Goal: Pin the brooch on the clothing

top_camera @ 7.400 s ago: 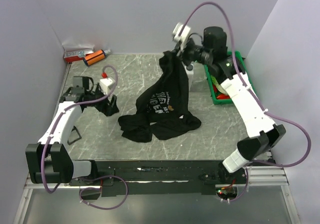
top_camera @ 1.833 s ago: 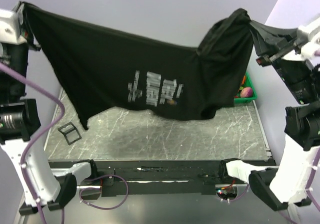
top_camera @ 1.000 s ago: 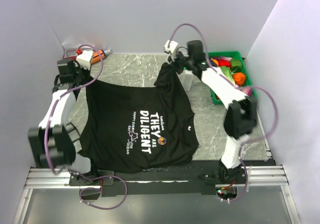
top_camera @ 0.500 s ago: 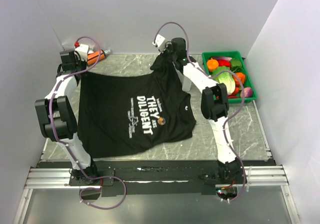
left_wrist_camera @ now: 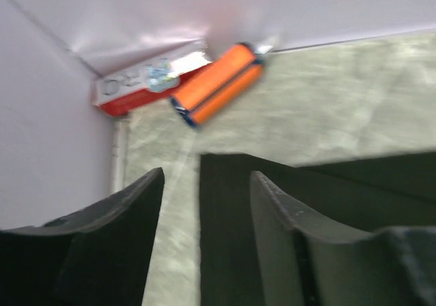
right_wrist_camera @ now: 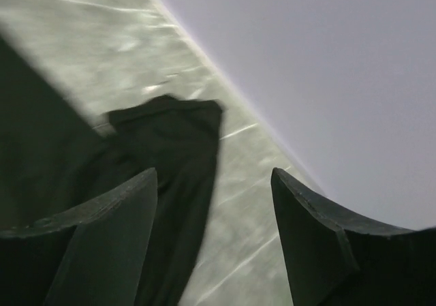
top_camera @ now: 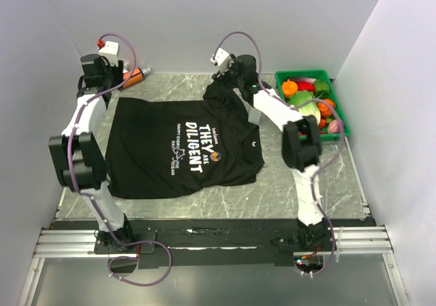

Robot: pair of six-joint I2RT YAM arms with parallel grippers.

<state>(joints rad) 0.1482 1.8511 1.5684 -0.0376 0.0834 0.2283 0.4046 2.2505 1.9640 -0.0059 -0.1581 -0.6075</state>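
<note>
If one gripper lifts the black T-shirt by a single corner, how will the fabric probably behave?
Probably floppy: the T-shirt lies flat on the table but bunches in folds near the right gripper, so it should sag from any grip. It looks thin, so likely light. A push would probably wrinkle it rather than slide it whole.

The T-shirt (top_camera: 184, 146) lay spread on the table (top_camera: 340, 176), left of centre. A bin (top_camera: 303, 73) sat at the table's far right, and a tube (left_wrist_camera: 218, 83) lay beside a box (left_wrist_camera: 143, 84) in the far left corner. The 2 grippers hung over the T-shirt's far corners: left gripper (top_camera: 102, 91), right gripper (top_camera: 228, 84).
</note>
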